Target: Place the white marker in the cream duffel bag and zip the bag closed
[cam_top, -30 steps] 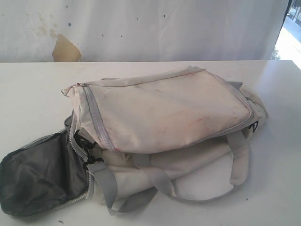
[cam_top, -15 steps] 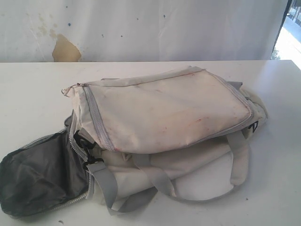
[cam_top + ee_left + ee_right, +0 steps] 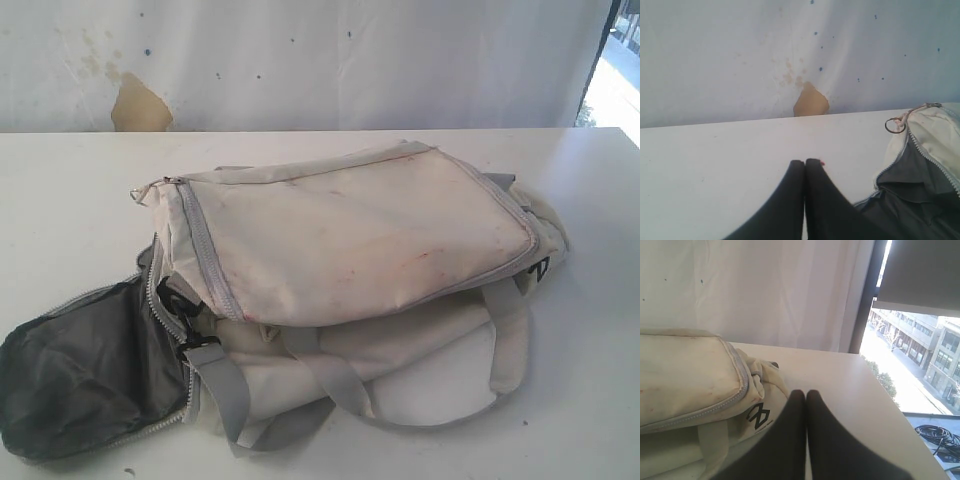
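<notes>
The cream duffel bag (image 3: 360,240) lies on its side in the middle of the white table (image 3: 60,200). Its end pocket is unzipped, and the dark grey lining (image 3: 80,370) spills out at the front left. No white marker shows in any view. Neither gripper appears in the exterior view. In the left wrist view my left gripper (image 3: 805,161) is shut and empty above bare table, beside the bag's open zipper (image 3: 920,150) and ring pull (image 3: 894,125). My right gripper (image 3: 805,391) is shut and empty next to the bag's end with the black logo (image 3: 757,416).
A white backdrop with a tan torn patch (image 3: 138,105) stands behind the table. The table's right edge (image 3: 895,410) runs along a bright window (image 3: 920,350). Grey straps (image 3: 320,370) and a black buckle (image 3: 180,300) lie at the bag's front.
</notes>
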Robot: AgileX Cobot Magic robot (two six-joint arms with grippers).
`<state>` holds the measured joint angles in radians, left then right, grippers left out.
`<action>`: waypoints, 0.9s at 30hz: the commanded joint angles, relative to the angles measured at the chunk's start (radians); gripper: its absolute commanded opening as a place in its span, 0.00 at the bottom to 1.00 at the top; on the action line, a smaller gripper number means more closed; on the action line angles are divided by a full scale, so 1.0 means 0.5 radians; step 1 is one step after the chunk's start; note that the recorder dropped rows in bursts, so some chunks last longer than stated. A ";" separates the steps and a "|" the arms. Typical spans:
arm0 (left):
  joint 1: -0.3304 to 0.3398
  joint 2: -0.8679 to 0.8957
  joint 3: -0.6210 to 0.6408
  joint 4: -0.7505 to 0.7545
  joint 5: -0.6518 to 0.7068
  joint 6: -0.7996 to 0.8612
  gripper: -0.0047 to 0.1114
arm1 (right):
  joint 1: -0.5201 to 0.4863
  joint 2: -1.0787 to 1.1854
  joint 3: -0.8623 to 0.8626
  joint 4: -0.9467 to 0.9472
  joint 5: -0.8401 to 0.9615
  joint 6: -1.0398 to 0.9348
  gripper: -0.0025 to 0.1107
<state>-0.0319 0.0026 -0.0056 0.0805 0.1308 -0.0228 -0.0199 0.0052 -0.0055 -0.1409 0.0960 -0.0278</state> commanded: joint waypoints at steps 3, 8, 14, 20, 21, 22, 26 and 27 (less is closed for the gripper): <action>-0.001 -0.005 0.011 -0.018 0.001 0.000 0.04 | 0.002 -0.010 0.011 -0.006 -0.013 0.011 0.02; 0.009 -0.005 0.011 -0.018 0.001 0.000 0.04 | 0.002 -0.010 0.011 -0.006 -0.013 0.011 0.02; 0.065 -0.005 0.011 -0.018 0.001 0.000 0.04 | 0.002 -0.010 0.011 0.005 -0.013 0.056 0.02; 0.065 -0.005 0.011 -0.018 0.001 0.000 0.04 | 0.002 -0.010 0.011 0.005 -0.013 0.056 0.02; 0.065 -0.005 0.011 -0.018 0.001 0.000 0.04 | 0.002 -0.010 0.011 0.005 -0.013 0.056 0.02; 0.065 -0.005 0.011 -0.018 0.001 0.000 0.04 | 0.002 -0.010 0.011 0.005 -0.013 0.056 0.02; 0.065 -0.005 0.011 -0.018 0.001 0.000 0.04 | 0.002 -0.010 0.011 0.005 -0.013 0.056 0.02; 0.065 -0.005 0.011 -0.018 0.001 0.000 0.04 | 0.002 -0.010 0.011 0.005 -0.013 0.056 0.02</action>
<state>0.0000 0.0026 -0.0056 0.0805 0.1308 -0.0228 -0.0199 0.0052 -0.0055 -0.1370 0.0967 0.0000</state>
